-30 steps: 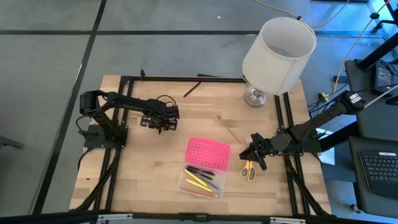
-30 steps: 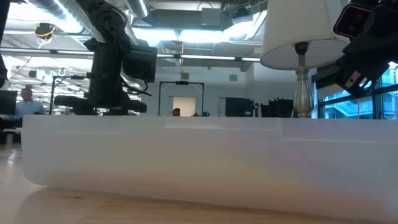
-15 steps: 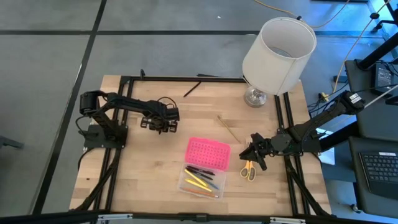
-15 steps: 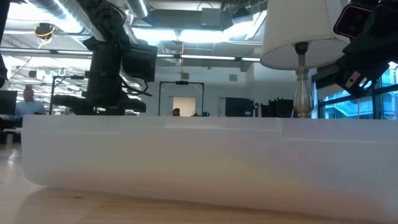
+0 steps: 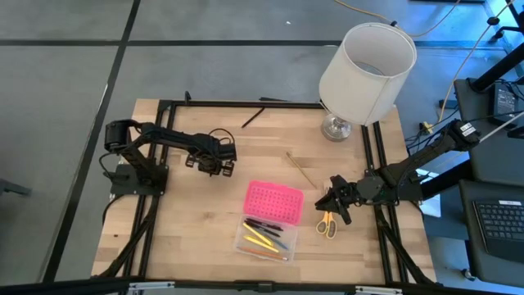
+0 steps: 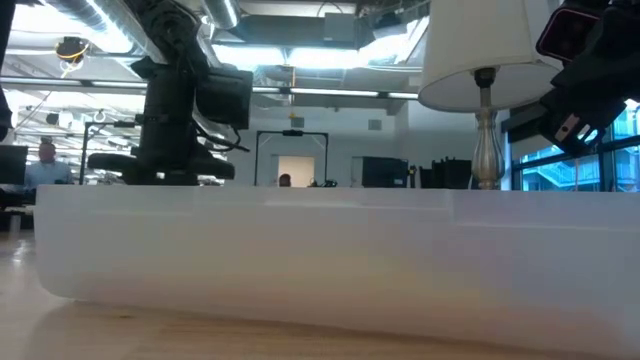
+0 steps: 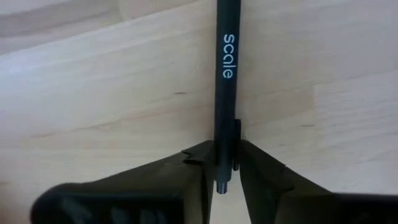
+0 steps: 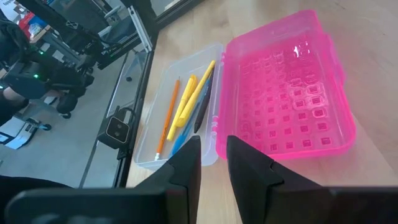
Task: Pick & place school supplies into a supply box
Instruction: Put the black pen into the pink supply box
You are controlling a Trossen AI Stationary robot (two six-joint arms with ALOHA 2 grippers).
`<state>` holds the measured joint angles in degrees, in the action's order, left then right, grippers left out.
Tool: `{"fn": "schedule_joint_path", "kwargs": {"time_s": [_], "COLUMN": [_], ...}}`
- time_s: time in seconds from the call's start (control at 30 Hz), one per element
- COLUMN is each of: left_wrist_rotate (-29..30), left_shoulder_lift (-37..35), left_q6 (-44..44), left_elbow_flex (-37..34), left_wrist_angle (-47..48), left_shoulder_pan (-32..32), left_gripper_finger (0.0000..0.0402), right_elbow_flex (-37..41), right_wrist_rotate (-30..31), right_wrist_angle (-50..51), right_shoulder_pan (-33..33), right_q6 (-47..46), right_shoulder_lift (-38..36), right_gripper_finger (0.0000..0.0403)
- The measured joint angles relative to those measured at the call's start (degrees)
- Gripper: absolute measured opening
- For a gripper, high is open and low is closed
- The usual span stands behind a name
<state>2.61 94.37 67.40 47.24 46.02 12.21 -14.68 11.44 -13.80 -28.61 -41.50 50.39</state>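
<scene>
My left gripper (image 5: 213, 156) points down over the table's left-middle, shut on a black pen (image 7: 225, 74) printed "scale"; in the high view the gripper hides the pen. The supply box lies open near the table's near edge, with its pink lid (image 5: 273, 201) (image 8: 286, 93) flat beside the clear base (image 5: 264, 237) (image 8: 180, 106), which holds several pens and pencils. Yellow-handled scissors (image 5: 327, 224) lie flat to the right of the box. My right gripper (image 5: 329, 201) (image 8: 214, 149) hovers over the scissors' blades, its fingers a narrow gap apart and holding nothing. My left gripper pinches the black pen between its two fingers at the clip end (image 7: 222, 146), coming from above. The rest of the pen runs out past the fingers over the wood. Whether the pen rests on the table or is lifted, I cannot tell.
A white-shaded lamp (image 5: 364, 65) (image 6: 480, 60) stands at the far right corner. A black pen (image 5: 252, 117) lies near the far edge and a wood-brown pencil (image 5: 301, 169) lies mid-table. In the low view the box's clear wall (image 6: 320, 250) blocks most of the table.
</scene>
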Motion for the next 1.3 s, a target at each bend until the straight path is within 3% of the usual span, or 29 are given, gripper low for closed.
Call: {"fn": "schedule_joint_path", "kwargs": {"time_s": [0.2,0.4,0.83,1.07,1.3], "left_wrist_rotate": [0.3,0.6,-0.6,-5.8,-6.8], "left_shoulder_lift": [0.0,0.1,-1.7,-4.5,-4.0], "left_q6": [-1.3,-4.2,-13.8,-30.5,-44.6], "left_elbow_flex": [0.0,1.7,15.8,24.3,27.7], "left_wrist_angle": [-0.2,0.3,2.6,-1.0,-12.4], "left_shoulder_pan": [-0.2,-1.7,-7.2,-13.5,-22.6], "left_gripper_finger": [0.0036,0.0041,0.0041,0.0043,0.0044], "right_elbow_flex": [0.0,0.0,0.0,0.0,0.0], "right_wrist_rotate": [0.0,0.0,0.0,0.0,0.0], "right_wrist_angle": [0.0,0.0,0.0,0.0,0.0], "right_shoulder_pan": [0.0,0.0,0.0,0.0,0.0], "right_q6": [0.0,0.0,-0.3,-0.1,0.1], "right_shoulder_lift": [0.0,0.0,0.0,0.0,0.0], "right_gripper_finger": [0.0083,0.0083,0.0083,0.0083,0.0083]}}
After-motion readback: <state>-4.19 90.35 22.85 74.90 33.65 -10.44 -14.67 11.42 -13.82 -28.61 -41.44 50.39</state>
